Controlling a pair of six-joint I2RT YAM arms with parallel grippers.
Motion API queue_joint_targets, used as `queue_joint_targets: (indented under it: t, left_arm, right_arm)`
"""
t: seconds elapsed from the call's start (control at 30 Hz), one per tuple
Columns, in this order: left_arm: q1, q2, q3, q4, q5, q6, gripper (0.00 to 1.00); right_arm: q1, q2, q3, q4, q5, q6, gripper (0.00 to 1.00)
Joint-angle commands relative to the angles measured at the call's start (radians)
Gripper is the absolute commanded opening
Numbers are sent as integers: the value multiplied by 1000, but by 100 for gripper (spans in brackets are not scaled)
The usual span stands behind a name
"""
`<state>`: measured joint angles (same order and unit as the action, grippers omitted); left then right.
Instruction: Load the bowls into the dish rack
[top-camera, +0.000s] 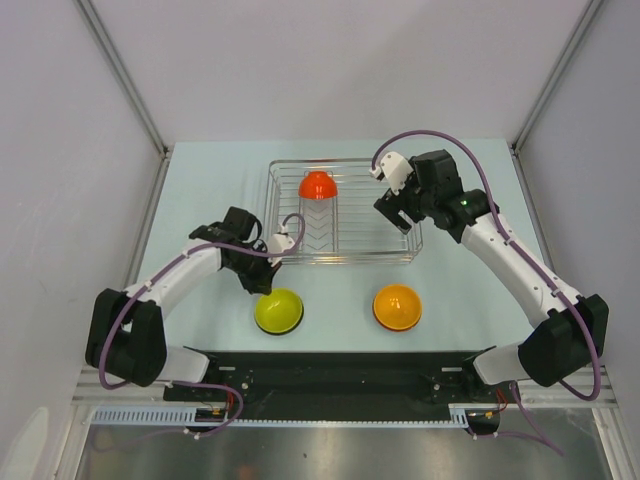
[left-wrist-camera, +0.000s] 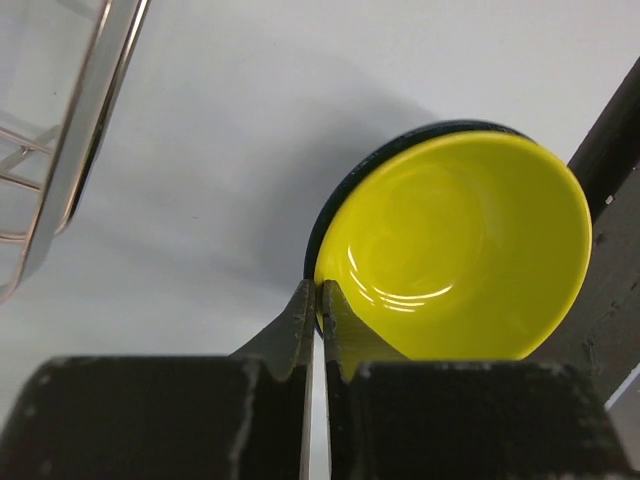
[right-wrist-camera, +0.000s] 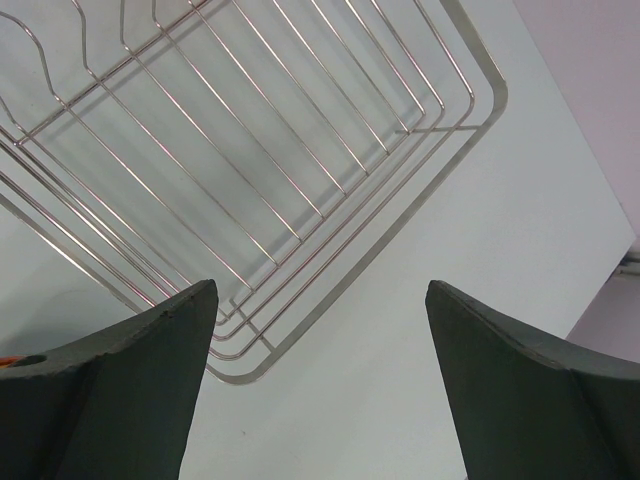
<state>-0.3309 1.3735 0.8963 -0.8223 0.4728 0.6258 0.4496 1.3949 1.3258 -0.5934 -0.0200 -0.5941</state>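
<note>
I logged L pincer (left-wrist-camera: 318, 300) near-closed at yellow bowl (left-wrist-camera: 460, 250) rim, grip unclear; R pincer (right-wrist-camera: 320, 380) wide over dish rack (right-wrist-camera: 497, 80) corner.

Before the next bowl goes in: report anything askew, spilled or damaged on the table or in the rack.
Nothing stands out. The red bowl stands on edge in the rack; the yellow bowl and orange bowl sit whole on the table. No spill shows.
</note>
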Motion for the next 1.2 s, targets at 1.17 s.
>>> queue_joint_targets:
  t: [1.17]
  left_arm:
    - [-30, -154, 302, -60, -77, -195, 0]
  right_arm:
    - [113, 95, 148, -28, -294, 203, 91]
